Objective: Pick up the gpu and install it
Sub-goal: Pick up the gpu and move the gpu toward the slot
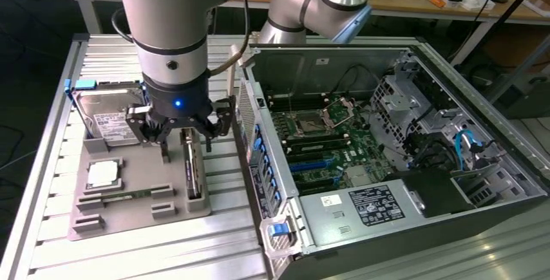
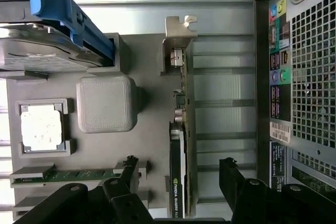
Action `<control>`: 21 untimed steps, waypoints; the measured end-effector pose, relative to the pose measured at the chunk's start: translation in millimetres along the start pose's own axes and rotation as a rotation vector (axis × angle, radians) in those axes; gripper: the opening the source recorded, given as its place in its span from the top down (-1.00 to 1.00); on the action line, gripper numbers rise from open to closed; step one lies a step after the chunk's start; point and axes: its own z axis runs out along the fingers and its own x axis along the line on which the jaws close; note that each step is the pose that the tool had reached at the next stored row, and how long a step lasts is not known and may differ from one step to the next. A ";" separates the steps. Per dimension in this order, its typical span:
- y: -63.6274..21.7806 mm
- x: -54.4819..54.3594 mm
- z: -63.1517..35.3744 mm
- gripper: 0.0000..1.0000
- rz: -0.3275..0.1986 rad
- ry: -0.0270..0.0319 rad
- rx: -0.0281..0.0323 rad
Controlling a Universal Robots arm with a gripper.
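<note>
You are working over a slatted metal table (image 1: pixel 129 254). Nearest on it is a grey holder tray (image 1: pixel 129 219) that carries one of each part: one memory stick (image 1: pixel 129 195), one processor chip (image 1: pixel 103 174), one hard drive (image 1: pixel 107 122) in a blue frame, and one gpu (image 1: pixel 193 170).

The gpu stands on its edge in a slot on the tray's side nearest the computer case (image 1: pixel 257 138). It has not been lifted.

Your single gripper (image 1: pixel 185 140) hangs directly above the card with its fingers (image 2: pixel 231 179) spread wide and holding nothing. In the wrist view the gpu (image 2: pixel 181 145) runs between them, with one finger off to each side. The card lies below the fingertips, not beside them.

Its long axis runs parallel to the case's perforated rear wall, across the line from one finger to the other. The silvery bracket is at the end near the hard drive (image 2: pixel 47 51).

Whether the fingertips touch the card's top edge cannot be told; they look just clear of it.

Beyond, on the exterior view's right, the one case lies open with its motherboard (image 1: pixel 331 138) exposed. Workbenches stand behind it.
</note>
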 end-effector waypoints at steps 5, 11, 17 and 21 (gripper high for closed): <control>-0.3 1.0 9.1 -0.45 0.041 -0.0013 0.0012; -0.7 1.8 20.5 -0.45 0.081 -0.0026 0.0025; -1.0 2.2 29.9 -0.45 0.020 -0.0005 -0.0003; -1.1 2.3 32.5 -0.45 -0.008 0.0004 -0.0016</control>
